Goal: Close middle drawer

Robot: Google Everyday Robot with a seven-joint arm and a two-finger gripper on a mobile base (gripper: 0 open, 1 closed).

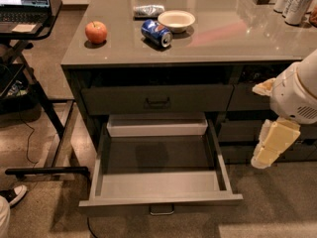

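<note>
The middle drawer (pixel 158 185) is pulled far out toward me. Its dark-grey front (pixel 161 200) carries a small bar handle (pixel 162 210) at the near edge, and its long grey box is empty. A lighter-grey box edge (pixel 157 125) shows at its back, under the top drawer front (pixel 157 99). My gripper (pixel 263 157), cream-coloured and pointing down, hangs from the white arm (pixel 297 95). It is to the right of the open drawer, about level with the drawer's right side wall (pixel 220 157) and clear of it. The lowest drawer is hidden beneath.
On the grey countertop (pixel 223 38) are an apple (pixel 96 32), a blue can on its side (pixel 156 32), a white bowl (pixel 176 20), a silver can on its side and cans at the far right (pixel 294 1). A laptop stand (pixel 29 29) with floor legs is at the left.
</note>
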